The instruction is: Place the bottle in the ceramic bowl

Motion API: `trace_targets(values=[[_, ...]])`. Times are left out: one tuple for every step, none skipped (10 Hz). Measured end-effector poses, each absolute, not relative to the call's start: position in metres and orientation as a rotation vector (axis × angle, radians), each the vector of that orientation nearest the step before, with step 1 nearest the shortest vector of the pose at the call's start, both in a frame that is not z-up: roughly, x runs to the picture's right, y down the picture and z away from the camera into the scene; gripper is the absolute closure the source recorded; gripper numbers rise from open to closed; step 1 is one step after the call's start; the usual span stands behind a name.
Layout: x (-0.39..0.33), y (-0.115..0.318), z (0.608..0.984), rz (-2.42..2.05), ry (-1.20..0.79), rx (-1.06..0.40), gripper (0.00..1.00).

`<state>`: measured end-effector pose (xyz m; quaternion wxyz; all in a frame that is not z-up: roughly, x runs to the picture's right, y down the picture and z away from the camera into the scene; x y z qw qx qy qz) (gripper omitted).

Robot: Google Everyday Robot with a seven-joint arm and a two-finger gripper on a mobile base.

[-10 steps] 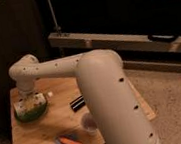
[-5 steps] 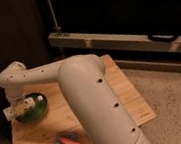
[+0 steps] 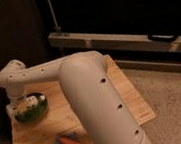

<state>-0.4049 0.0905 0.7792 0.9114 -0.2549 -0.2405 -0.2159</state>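
Note:
The green ceramic bowl (image 3: 32,114) sits near the left edge of the wooden table (image 3: 40,139). My gripper (image 3: 27,103) hangs from the white wrist (image 3: 14,79) directly over the bowl, well above its rim. A whitish stubby shape with dark marks (image 3: 36,100) lies across the bowl's top at the gripper. It may be the bottle, but I cannot tell it apart from the gripper.
My thick white arm (image 3: 95,101) crosses the table's middle and hides what stands behind it. An orange and blue object (image 3: 68,143) lies near the front edge. A dark shelf unit with a metal rail (image 3: 129,38) stands behind the table.
The arm has swung left, moving the wrist and gripper a little left over the bowl. The arm now covers the cup and black bar seen at the table's middle a second ago.

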Motion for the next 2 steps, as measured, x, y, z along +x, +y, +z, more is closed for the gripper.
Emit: trace_targets(values=[[-0.4060, 0.0913, 0.7788, -0.448, -0.496, -0.525, 0.20], [-0.4060, 0.0910, 0.7788, -0.448, -0.495, -0.524, 0.20]])
